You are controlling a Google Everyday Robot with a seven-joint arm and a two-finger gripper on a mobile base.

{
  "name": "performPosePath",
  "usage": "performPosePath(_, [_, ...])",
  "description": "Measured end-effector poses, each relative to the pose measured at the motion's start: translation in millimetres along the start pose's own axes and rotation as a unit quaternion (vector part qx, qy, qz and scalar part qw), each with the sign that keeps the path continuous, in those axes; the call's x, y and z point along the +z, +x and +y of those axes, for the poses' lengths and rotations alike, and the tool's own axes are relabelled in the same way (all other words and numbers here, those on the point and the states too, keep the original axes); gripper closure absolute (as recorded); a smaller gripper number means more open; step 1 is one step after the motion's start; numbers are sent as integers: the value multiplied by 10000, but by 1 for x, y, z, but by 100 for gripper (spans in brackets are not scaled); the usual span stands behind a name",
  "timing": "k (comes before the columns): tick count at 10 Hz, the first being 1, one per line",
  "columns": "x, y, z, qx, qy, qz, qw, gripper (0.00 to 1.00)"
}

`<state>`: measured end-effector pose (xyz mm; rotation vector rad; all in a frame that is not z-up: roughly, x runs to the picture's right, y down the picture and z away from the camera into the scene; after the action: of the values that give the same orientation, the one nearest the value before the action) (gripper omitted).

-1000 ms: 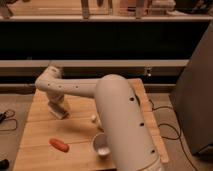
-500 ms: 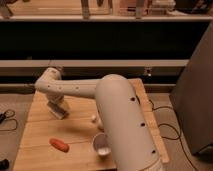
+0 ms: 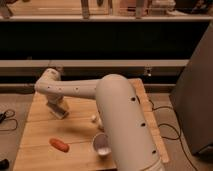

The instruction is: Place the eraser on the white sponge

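My arm [image 3: 120, 115] reaches from the lower right across the wooden table [image 3: 40, 155] to its left side. The gripper [image 3: 56, 107] points down there, low over the tabletop. A pale flat block, the white sponge [image 3: 62, 114], lies right under it and is partly covered by it. The eraser is hidden; I cannot make it out at the gripper or on the sponge.
A red-orange oblong object [image 3: 59, 145] lies near the table's front left. A round white cup [image 3: 101, 145] stands at the front, close beside my arm. A small white thing [image 3: 94, 118] lies mid-table. A dark shelf runs behind, and a grey cabinet [image 3: 192, 95] stands to the right.
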<state>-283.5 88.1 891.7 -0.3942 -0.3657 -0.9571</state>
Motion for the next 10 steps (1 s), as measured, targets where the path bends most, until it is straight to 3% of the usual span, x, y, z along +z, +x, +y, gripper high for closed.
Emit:
performPosePath(3, [-1, -1, -1, -100, 105, 35, 9999, 87])
performPosePath(5, [-2, 0, -1, -127, 132, 61, 9998, 78])
performPosePath(7, [-3, 0, -2, -135, 179, 84, 9997, 87])
performPosePath(10, [-5, 0, -2, -178, 237, 124, 9995, 91])
